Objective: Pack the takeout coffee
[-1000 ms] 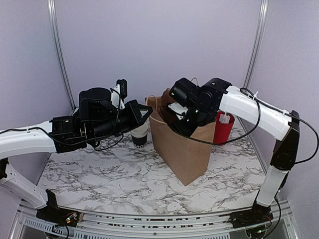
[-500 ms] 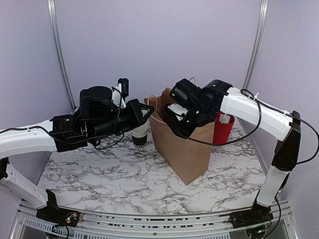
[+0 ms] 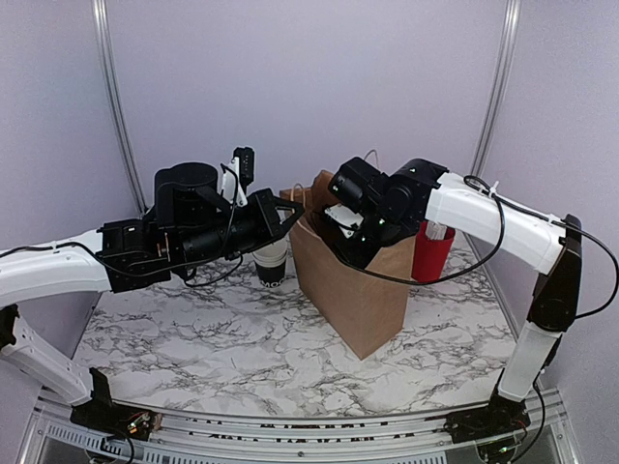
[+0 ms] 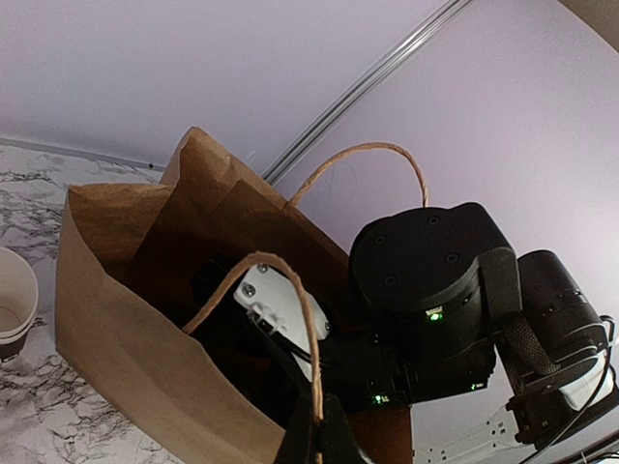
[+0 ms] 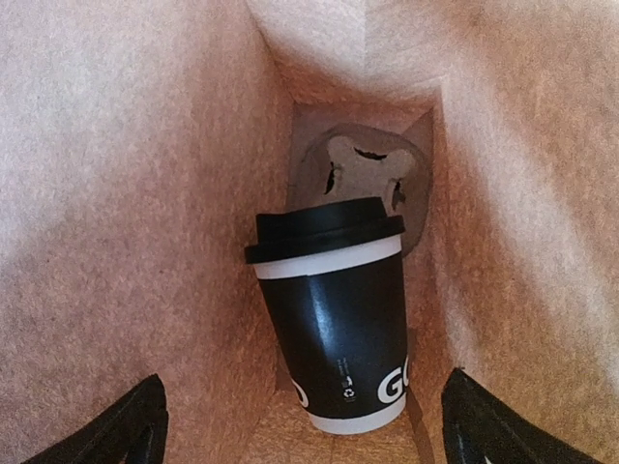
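Note:
The takeout coffee [image 5: 338,309], a black cup with white lettering and a black lid, sits deep inside the brown paper bag [image 3: 353,290]. Its lid points toward a cardboard cup carrier [image 5: 363,174]. My right gripper [image 5: 309,425] reaches into the bag's mouth and stands open. Its black fingers [image 5: 135,425] are wide on either side of the cup and touch nothing. In the top view the right gripper [image 3: 340,235] is half hidden by the bag's rim. My left gripper [image 4: 317,437] is shut on the bag's twine handle [image 4: 290,280], and holds it up at the bag's left edge [image 3: 293,208].
A stack of lidless white-rimmed black cups [image 3: 272,263] stands left of the bag, partly under my left arm, and also shows in the left wrist view [image 4: 14,300]. A red cylinder [image 3: 431,249] stands behind the bag at the right. The purple back wall is close.
My right gripper has stayed nearly in place inside the bag. My left gripper has risen slightly with the handle.

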